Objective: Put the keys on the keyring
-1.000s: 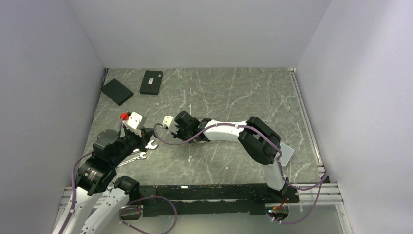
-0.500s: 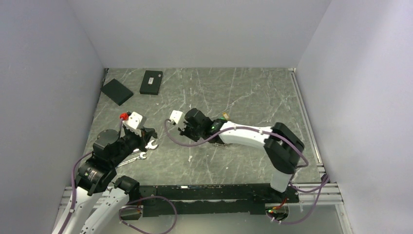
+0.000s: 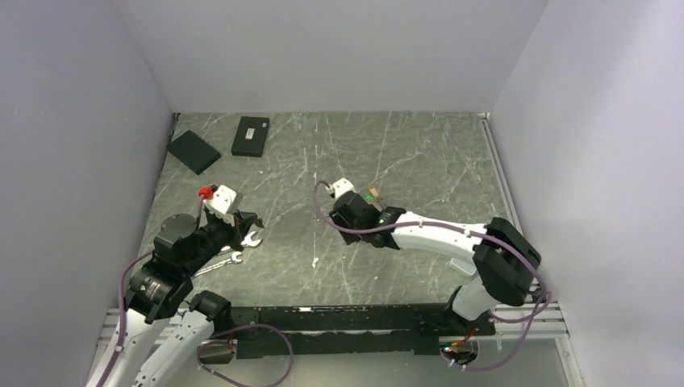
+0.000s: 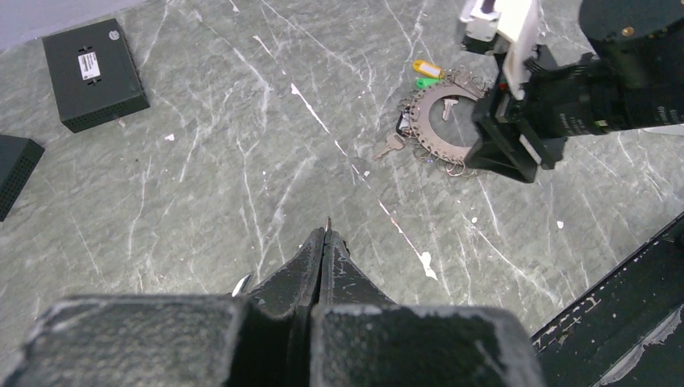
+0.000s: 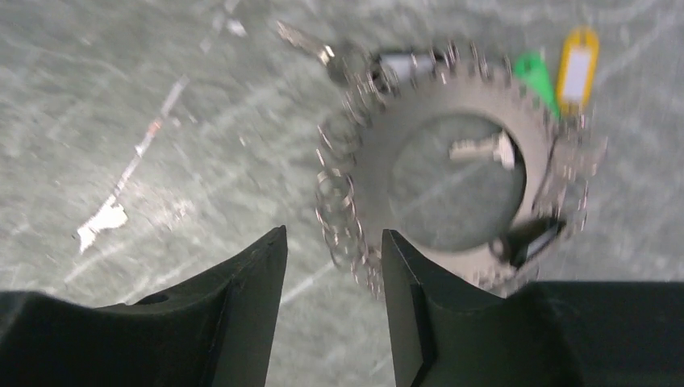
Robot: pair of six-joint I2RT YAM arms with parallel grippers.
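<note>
Below the right wrist camera, on the grey veined counter [image 5: 97, 121], lies the keyring [image 5: 375, 189], a flat toothed band fringed with small wire loops. This picture is blurred. The right hand [image 5: 332, 266] is released. Its two dark fingers [image 5: 242, 306] stand apart at the bottom edge, and the ring's lower left fringe shows in the gap between them. Whether either finger touches it I cannot tell. Of the keys [image 5: 482, 150], one pale one lies inside the ring's opening and another lies apart at the upper left. A green tag [image 5: 532, 71] and a yellow tag [image 5: 577, 64] with a pale insert sit at the ring's upper right. No writing on them can be read.

In the left wrist view, the left hand [image 4: 325, 242] is clenched, its fingers pressed flat together above bare counter. The keyring lies well ahead to the right, with the right hand's dark body over its right side and one loose key just beside its left edge. At the upper left sits a black box [image 4: 93, 52] with a white label. The label carries barcode-like print too small to read. A second box [image 4: 12, 165] is cut off by the left edge.

In the top view, the keyring lies near the middle of the counter, just beyond the right wrist, and the tags show as small coloured specks. The left hand is at the left, near the heads of two silver wrenches [image 3: 234, 258]. Both boxes sit in the far left corner, and the label on one is only a pale spot.
</note>
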